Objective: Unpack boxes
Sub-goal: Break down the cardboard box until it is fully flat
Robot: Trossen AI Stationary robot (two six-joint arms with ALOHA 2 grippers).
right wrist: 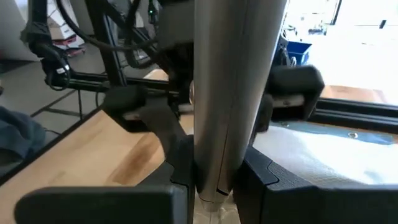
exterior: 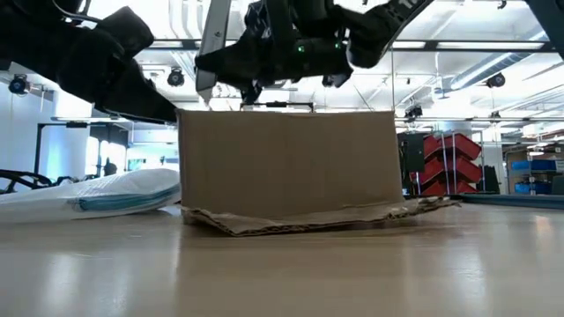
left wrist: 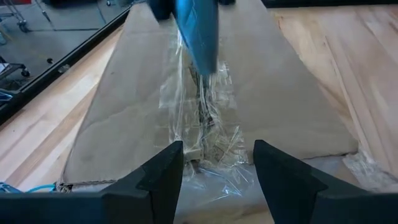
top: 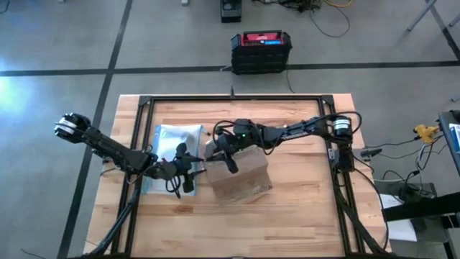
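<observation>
Fingers: the right gripper (top: 231,162) is clamping a slim metal blade-like tool (right wrist: 233,93) between its fingers (right wrist: 261,171), tip pointing down at the box top; the left gripper (left wrist: 214,171) is standing part open at the box's near end, holding nothing.
Box: one brown cardboard box (top: 239,173) is sitting near the middle of the bench (top: 302,223), flaps shut, a torn strip of clear tape (left wrist: 202,124) running along its top seam.
Step in hand: judging by the tool poised over the taped seam, the arms are working on slitting the tape so the flaps can come up; nothing is unpacked yet.
Next move: this is likely calling for the blade to be drawn along the seam while the left fingers are steadying or catching a flap edge, without pushing the box across the bench.
Heading: the box is lying slightly skewed to the bench edges, its long axis running roughly left to right in the high view, seam end facing the left gripper.
Beside it: a clear plastic pouch (top: 169,144) is lying flat just left of the box, under the left arm.
</observation>
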